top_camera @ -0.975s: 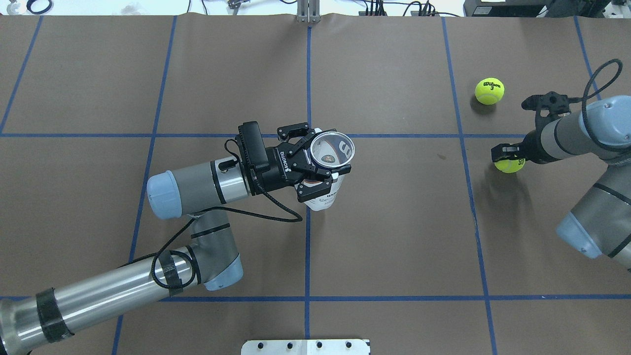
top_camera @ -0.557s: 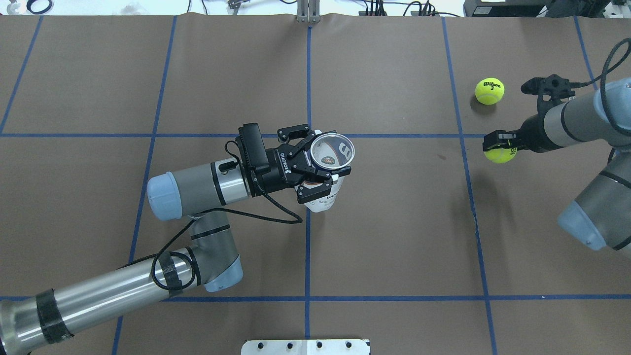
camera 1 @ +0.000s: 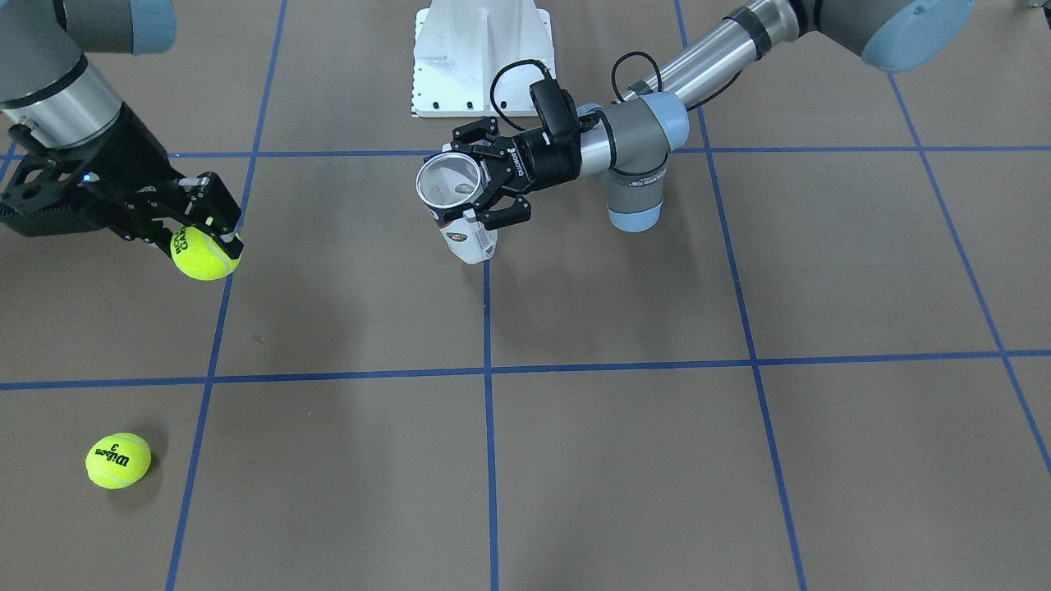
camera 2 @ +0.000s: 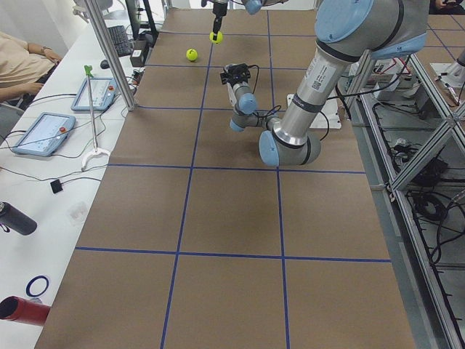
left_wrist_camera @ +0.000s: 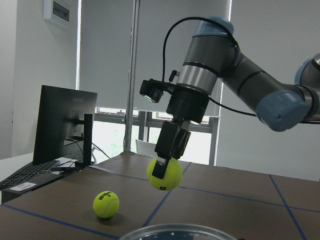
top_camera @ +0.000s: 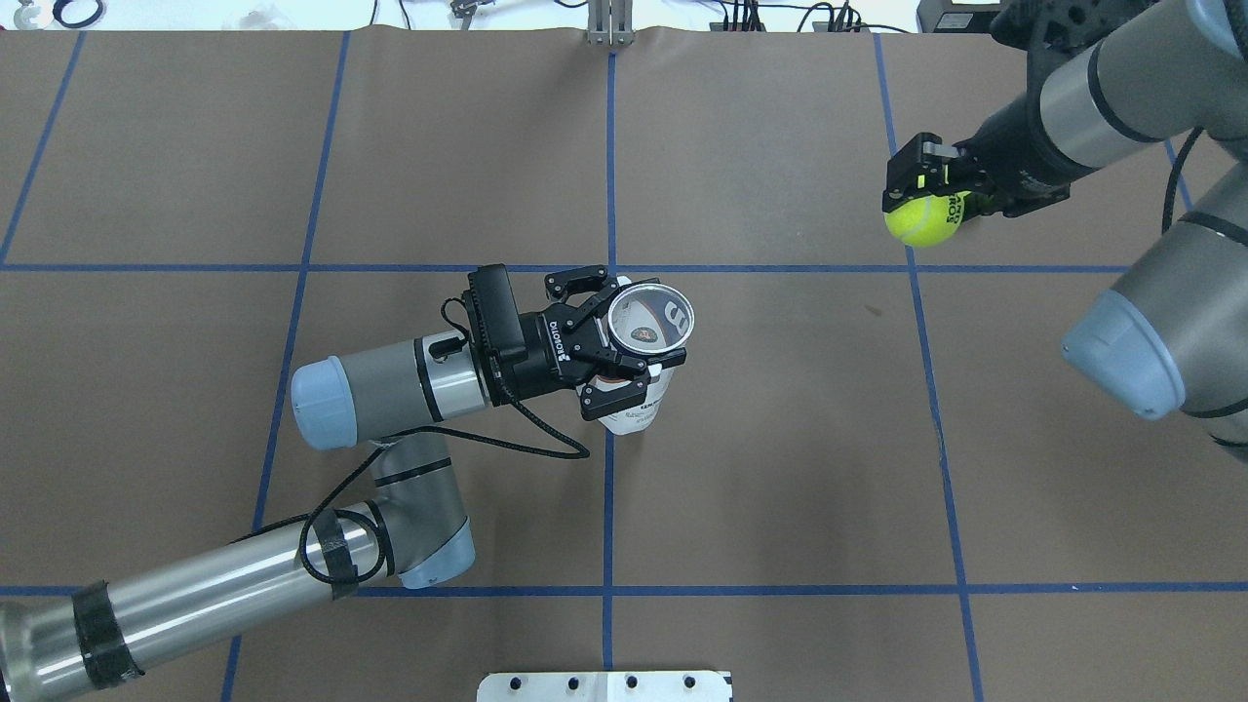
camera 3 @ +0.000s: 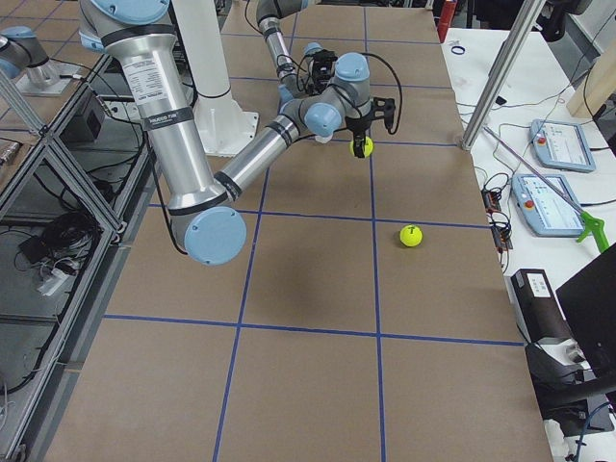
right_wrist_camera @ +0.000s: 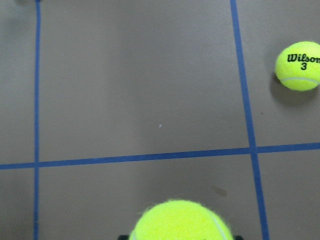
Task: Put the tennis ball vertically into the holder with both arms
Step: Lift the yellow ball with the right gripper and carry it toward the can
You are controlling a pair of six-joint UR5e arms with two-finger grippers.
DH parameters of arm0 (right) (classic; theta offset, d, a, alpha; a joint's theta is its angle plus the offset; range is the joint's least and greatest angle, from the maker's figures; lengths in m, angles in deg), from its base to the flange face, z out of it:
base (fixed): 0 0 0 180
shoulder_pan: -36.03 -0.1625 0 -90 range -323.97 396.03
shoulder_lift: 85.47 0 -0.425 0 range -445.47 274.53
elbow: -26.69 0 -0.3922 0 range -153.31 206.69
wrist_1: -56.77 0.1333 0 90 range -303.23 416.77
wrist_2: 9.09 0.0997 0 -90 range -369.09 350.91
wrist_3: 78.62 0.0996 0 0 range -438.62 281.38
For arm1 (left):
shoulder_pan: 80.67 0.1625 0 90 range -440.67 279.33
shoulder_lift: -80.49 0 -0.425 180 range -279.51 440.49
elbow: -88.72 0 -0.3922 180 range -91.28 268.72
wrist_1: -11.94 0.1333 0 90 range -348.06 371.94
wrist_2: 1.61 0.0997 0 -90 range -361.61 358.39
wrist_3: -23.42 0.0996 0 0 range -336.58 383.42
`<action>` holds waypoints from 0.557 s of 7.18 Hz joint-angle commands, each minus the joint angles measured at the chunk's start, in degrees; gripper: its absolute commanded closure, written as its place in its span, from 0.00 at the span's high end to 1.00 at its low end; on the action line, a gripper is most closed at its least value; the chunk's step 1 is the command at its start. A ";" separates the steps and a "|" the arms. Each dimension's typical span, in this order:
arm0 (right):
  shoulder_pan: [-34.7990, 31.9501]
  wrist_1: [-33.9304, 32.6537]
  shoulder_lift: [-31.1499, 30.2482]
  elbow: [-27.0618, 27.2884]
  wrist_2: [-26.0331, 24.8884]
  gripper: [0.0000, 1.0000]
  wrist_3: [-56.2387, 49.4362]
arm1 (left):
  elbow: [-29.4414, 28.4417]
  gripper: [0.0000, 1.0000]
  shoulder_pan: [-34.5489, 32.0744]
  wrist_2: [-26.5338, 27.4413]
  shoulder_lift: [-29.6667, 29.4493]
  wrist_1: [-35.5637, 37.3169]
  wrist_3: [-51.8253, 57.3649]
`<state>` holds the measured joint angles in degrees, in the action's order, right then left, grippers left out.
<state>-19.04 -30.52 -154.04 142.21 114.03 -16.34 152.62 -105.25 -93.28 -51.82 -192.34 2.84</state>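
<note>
Mid-table, holder (top_camera: 636,408) upright (left jaws), ball (top_camera: 921,218) aloft

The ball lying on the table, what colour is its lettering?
Black lettering on the loose ball, clearest in the right wrist view.

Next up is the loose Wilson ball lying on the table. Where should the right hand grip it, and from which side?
Come straight down and close across the widest middle of the loose Wilson ball. It is round, so any opposite sides work, and it lies alone on the flat table, nothing beside it in the way. The right hand holds another ball now.
</note>
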 commanded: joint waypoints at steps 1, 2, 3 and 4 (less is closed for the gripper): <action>-1.08 -4.11 3.26 2.95 3.16 0.00 1.70 | -0.97 0.59 0.24 -0.09 -0.15 -1.56 0.45; -1.97 -4.11 3.70 3.22 4.66 0.00 1.70 | -0.97 0.60 0.42 -0.09 -0.41 -2.52 0.45; -2.06 -4.20 4.75 3.14 5.20 0.00 1.70 | -1.14 0.60 0.42 -0.09 -0.41 -2.62 1.24; -2.06 -5.33 6.24 3.22 5.38 0.00 3.00 | -1.67 0.60 0.42 -0.09 -0.41 -2.97 2.11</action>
<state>-20.93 -34.90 -149.39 145.31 118.81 -14.36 151.43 -104.87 -93.37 -52.19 -194.87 4.01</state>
